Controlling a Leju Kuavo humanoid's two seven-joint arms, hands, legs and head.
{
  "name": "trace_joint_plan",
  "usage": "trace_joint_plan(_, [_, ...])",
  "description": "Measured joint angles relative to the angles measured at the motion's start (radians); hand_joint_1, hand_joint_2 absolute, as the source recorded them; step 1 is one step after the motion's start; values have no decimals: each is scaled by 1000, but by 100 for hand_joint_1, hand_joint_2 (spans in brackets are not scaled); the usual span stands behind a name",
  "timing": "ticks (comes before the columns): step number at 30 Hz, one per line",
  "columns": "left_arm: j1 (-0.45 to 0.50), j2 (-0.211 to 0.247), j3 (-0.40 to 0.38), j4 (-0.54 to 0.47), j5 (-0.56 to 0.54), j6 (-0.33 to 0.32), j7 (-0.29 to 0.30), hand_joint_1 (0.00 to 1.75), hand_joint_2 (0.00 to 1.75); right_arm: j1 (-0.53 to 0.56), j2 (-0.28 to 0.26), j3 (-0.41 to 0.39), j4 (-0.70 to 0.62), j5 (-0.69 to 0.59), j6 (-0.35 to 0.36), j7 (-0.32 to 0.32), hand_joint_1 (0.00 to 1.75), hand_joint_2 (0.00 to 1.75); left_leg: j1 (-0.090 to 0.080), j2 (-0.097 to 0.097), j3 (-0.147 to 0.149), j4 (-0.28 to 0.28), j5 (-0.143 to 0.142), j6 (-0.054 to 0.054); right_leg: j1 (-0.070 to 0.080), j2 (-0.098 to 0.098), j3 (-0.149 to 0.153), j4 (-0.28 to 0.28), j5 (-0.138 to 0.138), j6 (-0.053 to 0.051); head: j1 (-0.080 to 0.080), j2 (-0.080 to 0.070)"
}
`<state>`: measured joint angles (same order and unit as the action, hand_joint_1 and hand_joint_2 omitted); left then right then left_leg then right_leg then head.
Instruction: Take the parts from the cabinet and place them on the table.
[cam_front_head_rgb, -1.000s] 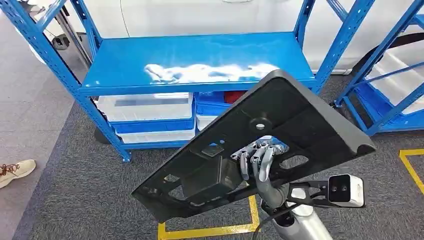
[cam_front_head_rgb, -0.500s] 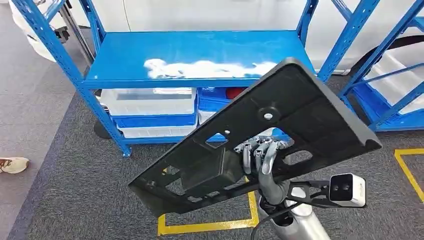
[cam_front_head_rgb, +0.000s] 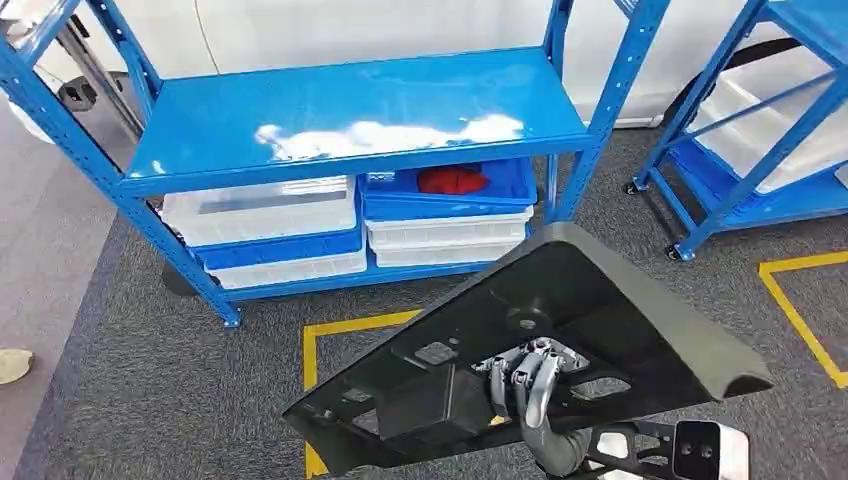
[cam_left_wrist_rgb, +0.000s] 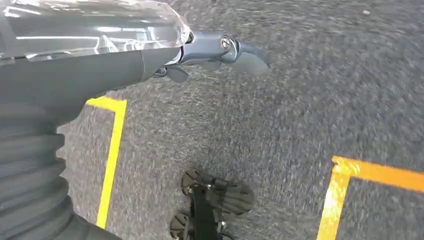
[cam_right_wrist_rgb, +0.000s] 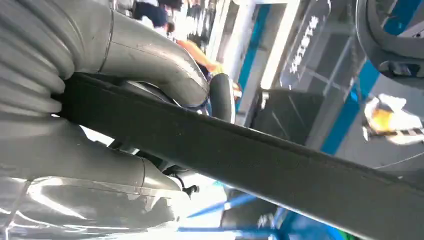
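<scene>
The right hand (cam_front_head_rgb: 528, 385) gripped a large black panel (cam_front_head_rgb: 590, 310) at the lower centre of the head view, its fingers (cam_front_head_rgb: 535, 392) curled over the panel's near face beside a cut-out. The panel lay tilted, its narrow end low at the lower left and its broad, rounded end higher toward the right edge, over grey carpet (cam_front_head_rgb: 200, 360) and a yellow floor line (cam_front_head_rgb: 350, 325). In the right wrist view the panel's dark edge (cam_right_wrist_rgb: 250, 160) ran across the frame, pinched between the thick grey thumb (cam_right_wrist_rgb: 150, 55) on one side and the hand's body on the other.

A blue rack (cam_front_head_rgb: 350, 110) filled the upper half of the head view, its shelf bare and glossy. Under the shelf sat white bins (cam_front_head_rgb: 265, 225) at the left and a blue tray (cam_front_head_rgb: 450, 190) holding something red (cam_front_head_rgb: 452, 181) at the right, stacked on more white bins. A second blue rack (cam_front_head_rgb: 760, 130) stood at the upper right.

The left hand (cam_left_wrist_rgb: 220, 52) hung over the carpet in the left wrist view, holding nothing; how far apart its fingers were I could not tell.
</scene>
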<state>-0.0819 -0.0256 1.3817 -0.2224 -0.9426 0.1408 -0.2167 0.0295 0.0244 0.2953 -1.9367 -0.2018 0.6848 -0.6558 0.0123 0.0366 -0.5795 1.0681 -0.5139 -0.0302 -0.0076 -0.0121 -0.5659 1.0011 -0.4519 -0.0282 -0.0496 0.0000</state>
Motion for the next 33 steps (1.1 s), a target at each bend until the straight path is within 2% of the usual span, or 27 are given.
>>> trace_joint_plan(2, [3,0,0,0,-3,-1,0,0,175,15,13,-5,-5,7,0,0,175,175,1,-22,-67,164,-84,-6,2,20,-5,0,4,-6,0,0])
trace_joint_plan(3, [4,0,-1,0,-3,-2,0,0,175,23,17,-9,-5,8,1,0,175,175,1,-26,-96,234,-108,-7,3,31,-8,2,6,-6,0,0])
trace_joint_plan(4, [5,0,-1,0,-4,-3,0,0,175,31,20,-13,-5,10,0,0,175,175,1,-27,-104,254,-102,-6,4,44,-10,3,8,-5,0,0])
trace_joint_plan(5, [5,0,-2,0,-6,-4,0,0,175,36,22,-16,-7,12,-1,0,175,175,1,-27,-86,222,-76,-4,4,55,-10,5,8,-4,0,0])
trace_joint_plan(6, [5,0,-5,0,-7,-5,0,0,175,40,24,-18,-10,16,-2,0,175,175,1,-30,-49,152,-36,-1,4,66,-10,7,9,-3,0,0])
trace_joint_plan(7, [5,0,-9,0,-11,-6,0,0,175,42,25,-20,-15,18,-3,0,175,175,2,-40,2,53,11,3,4,77,-10,10,9,-1,0,0])
trace_joint_plan(8, [5,2,-12,0,-16,-7,0,0,175,43,28,-21,-20,23,-8,0,175,175,4,-72,43,-31,41,7,3,87,-12,14,9,2,0,0])
trace_joint_plan(9, [4,2,-16,0,-22,-9,-1,0,175,44,28,-21,-27,29,-16,0,175,175,5,-117,54,-61,23,12,8,95,-19,20,9,10,0,0])
trace_joint_plan(11, [5,2,-25,0,-36,-15,-1,0,175,48,28,-22,-40,35,-37,0,175,175,1,-102,49,-60,27,18,1,116,-30,19,18,24,0,0])
trace_joint_plan(13, [2,2,-32,0,-45,-18,3,0,175,57,27,-25,-52,39,-54,0,175,175,5,-83,51,-68,37,32,4,136,-34,14,27,40,0,0])
trace_joint_plan(14, [-2,1,-39,0,-48,-20,8,0,175,60,24,-26,-59,43,-65,0,175,175,9,-66,52,-74,44,39,0,114,-36,23,17,41,0,0])
trace_joint_plan(15, [-2,2,-43,0,-49,-22,10,0,175,59,23,-26,-64,45,-70,0,175,175,8,-57,49,-76,46,47,5,65,-56,63,-17,43,1,0])
trace_joint_plan(16, [-1,2,-45,0,-51,-23,11,0,175,59,21,-26,-65,46,-75,0,175,175,6,-45,46,-76,47,50,4,41,-86,129,-58,46,0,0])
trace_joint_plan(18, [4,2,-48,0,-53,-23,13,0,175,63,19,-26,-65,48,-76,0,175,175,3,-19,41,-75,48,51,-1,23,-157,286,-129,53,0,0])
trace_joint_plan(19, [4,2,-48,0,-53,-23,13,0,175,65,17,-26,-65,49,-77,0,175,175,3,-5,39,-75,48,51,-3,21,-174,330,-137,56,0,0])
trace_joint_plan(20, [4,2,-49,0,-53,-23,13,0,175,66,15,-26,-65,50,-77,0,175,175,3,7,38,-75,49,51,-6,18,-164,318,-122,57,0,0])
trace_joint_plan(21, [3,2,-49,0,-53,-24,13,0,175,67,14,-26,-65,50,-77,0,175,175,3,16,39,-73,49,50,-6,14,-132,266,-91,57,0,0])
trace_joint_plan(22, [1,2,-50,0,-53,-24,13,0,175,67,13,-26,-65,50,-77,0,175,175,2,26,40,-72,48,49,-6,4,-76,169,-48,54,0,0])
trace_joint_plan(23, [-1,2,-50,0,-53,-25,13,0,175,67,13,-26,-68,51,-80,0,175,175,2,33,41,-72,47,46,-5,-15,-21,75,-14,49,0,0])
trace_joint_plan(24, [-1,1,-50,0,-53,-26,14,0,175,65,12,-26,-70,52,-88,0,175,175,0,40,42,-71,46,42,1,-54,11,9,-21,40,0,0])
trace_joint_plan(25, [-1,0,-50,0,-53,-27,18,0,175,63,10,-26,-70,53,-103,0,175,175,-7,46,42,-69,45,35,7,-48,9,7,-13,33,0,0])
trace_joint_plan(28, [-5,-4,-52,0,-57,-29,28,0,175,53,-8,-25,-66,40,-131,0,175,175,-6,65,46,-74,48,19,11,-20,0,9,-10,21,0,0])
trace_joint_plan(29, [-7,-5,-55,0,-58,-29,29,0,175,48,-15,-24,-64,32,-134,0,175,175,-9,72,47,-74,46,13,3,-11,5,-1,-3,12,0,0])
trace_joint_plan(30, [-8,-6,-57,0,-58,-28,31,0,175,43,-21,-23,-62,23,-134,0,175,175,0,38,41,-57,29,8,-1,-6,6,-8,3,6,0,0])
trace_joint_plan(31, [-7,-10,-57,0,-56,-25,33,0,175,31,-29,-18,-58,6,-134,0,175,175,0,4,21,-10,-6,6,-2,0,3,-8,6,-1,0,0])
trace_joint_plan(32, [-4,-12,-57,0,-53,-18,38,0,175,16,-37,-11,-52,-12,-132,0,175,175,2,-16,-16,75,-53,2,-2,11,-1,-8,8,-4,0,0])
trace_joint_plan(33, [-3,-13,-57,0,-49,-10,40,0,175,4,-47,-7,-44,-29,-127,0,175,175,2,-25,-56,162,-91,-1,-1,22,-4,-7,10,-6,0,0])
